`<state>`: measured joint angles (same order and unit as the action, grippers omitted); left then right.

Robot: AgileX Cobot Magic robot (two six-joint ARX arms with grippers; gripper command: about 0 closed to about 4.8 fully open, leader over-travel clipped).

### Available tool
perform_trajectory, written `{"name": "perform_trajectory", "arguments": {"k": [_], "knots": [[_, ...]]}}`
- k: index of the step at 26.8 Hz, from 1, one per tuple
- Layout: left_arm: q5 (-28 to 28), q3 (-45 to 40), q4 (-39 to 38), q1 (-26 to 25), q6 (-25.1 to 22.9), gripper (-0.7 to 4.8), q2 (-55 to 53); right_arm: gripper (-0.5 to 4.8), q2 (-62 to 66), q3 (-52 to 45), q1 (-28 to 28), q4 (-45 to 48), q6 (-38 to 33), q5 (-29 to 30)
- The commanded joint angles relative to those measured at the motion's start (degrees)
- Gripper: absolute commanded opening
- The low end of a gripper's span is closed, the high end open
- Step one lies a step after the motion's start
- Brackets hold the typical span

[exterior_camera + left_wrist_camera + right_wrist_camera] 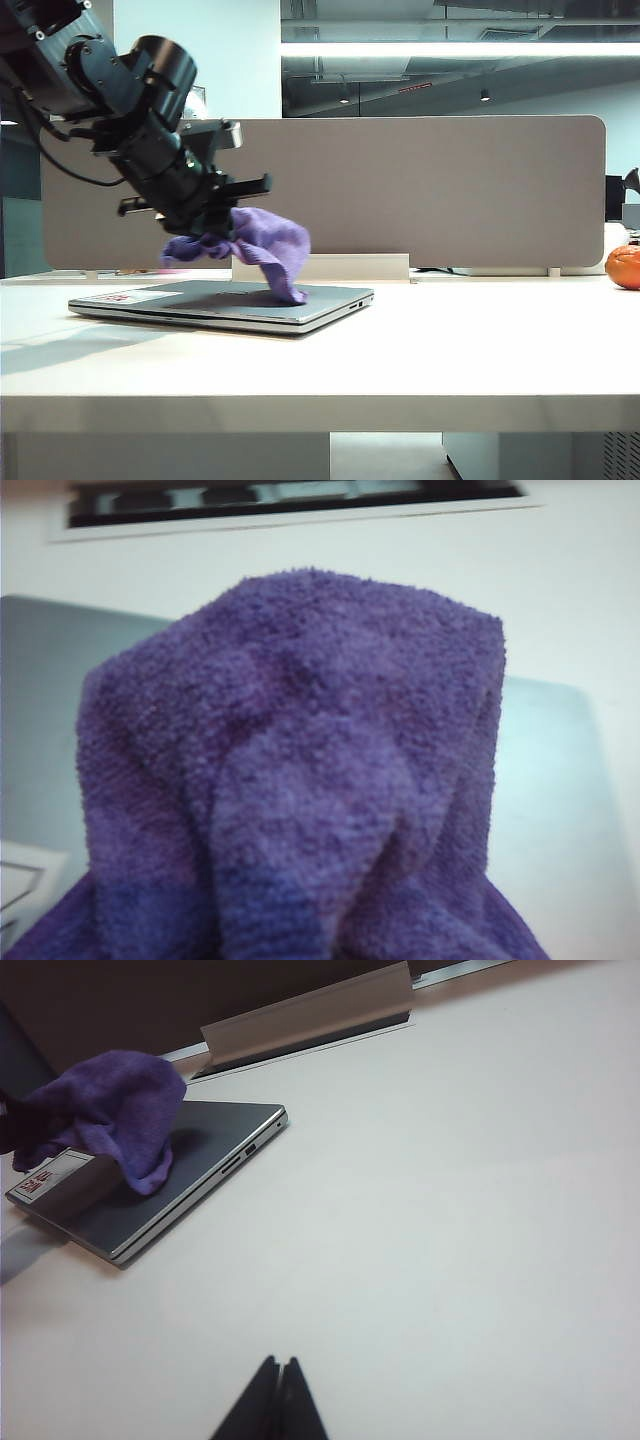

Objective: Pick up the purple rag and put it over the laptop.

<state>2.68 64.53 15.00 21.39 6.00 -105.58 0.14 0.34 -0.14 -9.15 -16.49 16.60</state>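
Your left gripper (205, 238) is clamped on a gathered fold of the soft purple knitted rag (262, 249), holding it above the thin silver-grey closed laptop (225, 303). In the exterior view the rag's free end droops toward 5 o'clock and its tip touches the lid, so the cloth is bunched, not spread; I judge it hangs this way because it is pinched at one edge only. The rag fills the left wrist view, hiding the fingers. Your right gripper (279, 1378) waits over the bare white table (450, 1210), fingertips pressed together, well apart from the laptop at its 10 o'clock.
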Motion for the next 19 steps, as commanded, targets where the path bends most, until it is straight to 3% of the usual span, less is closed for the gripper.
{"name": "perform_trajectory", "arguments": {"k": [1,6,9,14,19], "knots": [[0.0,0.2,-0.3,-1.7,-1.7,0.02,-0.7,0.22,0.0,-0.2,0.0,0.4,0.0,0.0],[-0.3,0.1,-1.2,-1.9,-4.1,1.88,-2.1,0.22,0.0,-0.2,0.0,0.4,0.0,0.0],[-0.5,0.2,-1.3,-1.9,-4.1,2.03,-2.0,0.22,0.0,-0.2,0.0,0.4,0.0,0.0],[-0.5,0.2,-4.2,-1.9,-4.1,4.16,-1.6,0.22,0.0,-0.2,0.0,0.4,0.0,0.0],[-0.5,0.2,-8.5,-1.9,-4.0,4.37,-0.3,0.22,0.0,-0.2,0.0,0.4,0.0,0.0]]}}
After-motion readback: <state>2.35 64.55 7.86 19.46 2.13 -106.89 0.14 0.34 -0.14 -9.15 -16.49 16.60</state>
